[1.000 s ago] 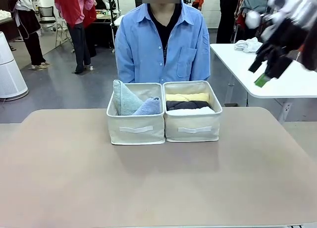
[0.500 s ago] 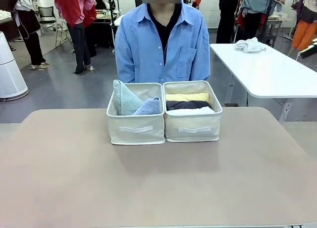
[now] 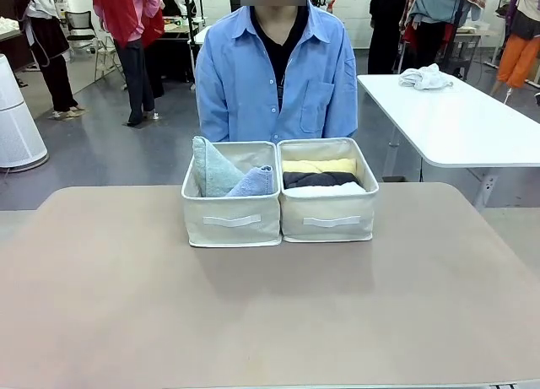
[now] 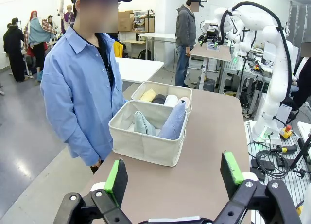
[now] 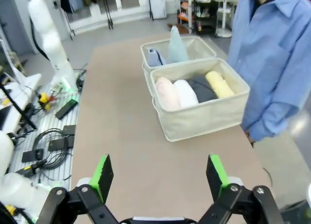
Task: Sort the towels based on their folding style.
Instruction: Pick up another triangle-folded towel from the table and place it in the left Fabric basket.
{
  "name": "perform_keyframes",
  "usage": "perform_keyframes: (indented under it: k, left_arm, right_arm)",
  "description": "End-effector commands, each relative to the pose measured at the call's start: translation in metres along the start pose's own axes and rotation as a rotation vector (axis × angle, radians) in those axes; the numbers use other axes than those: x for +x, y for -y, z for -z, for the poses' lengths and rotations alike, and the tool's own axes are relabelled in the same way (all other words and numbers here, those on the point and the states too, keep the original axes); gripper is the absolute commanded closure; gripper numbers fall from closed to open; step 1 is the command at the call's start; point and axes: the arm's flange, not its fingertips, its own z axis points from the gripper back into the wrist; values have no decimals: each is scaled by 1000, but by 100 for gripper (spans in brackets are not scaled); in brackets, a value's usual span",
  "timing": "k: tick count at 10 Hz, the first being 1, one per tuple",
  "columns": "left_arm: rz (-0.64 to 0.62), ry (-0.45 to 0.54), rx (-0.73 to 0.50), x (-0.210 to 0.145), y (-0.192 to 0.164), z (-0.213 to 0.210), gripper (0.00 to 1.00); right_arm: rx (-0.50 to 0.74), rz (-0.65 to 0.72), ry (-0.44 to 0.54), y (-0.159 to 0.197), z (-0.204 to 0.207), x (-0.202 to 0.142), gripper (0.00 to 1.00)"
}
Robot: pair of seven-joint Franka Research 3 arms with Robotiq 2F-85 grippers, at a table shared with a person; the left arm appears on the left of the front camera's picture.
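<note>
Toward the far edge of the table (image 3: 110, 305), two cream fabric boxes are sitting side by side: the left box (image 3: 231, 220) is holding the two cone-shaped towels, pale grey-green (image 3: 211, 167) and light blue (image 3: 254, 181), while the right box (image 3: 327, 217) is carrying the rolled ones, yellow (image 3: 319, 165), dark grey (image 3: 319, 179), white (image 3: 325, 189) and, in the right wrist view, pink (image 5: 165, 94). Judging by this, the sorting is looking finished, with no towel lying loose on the tabletop. Both the left gripper (image 4: 174, 177) and right gripper (image 5: 160, 176) are hanging above the table with jaws spread wide and nothing between them.
</note>
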Motion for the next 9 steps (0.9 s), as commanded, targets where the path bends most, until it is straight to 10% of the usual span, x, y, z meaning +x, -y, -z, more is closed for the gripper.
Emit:
perform_keyframes:
  k: [1, 9]
  left_arm:
    - [6, 6, -3, 1, 2, 0, 0]
    - [6, 6, -3, 1, 2, 0, 0]
  right_arm:
    - [-14, 18, -14, -1, 5, -5, 0]
    - [-14, 18, -14, -1, 5, -5, 0]
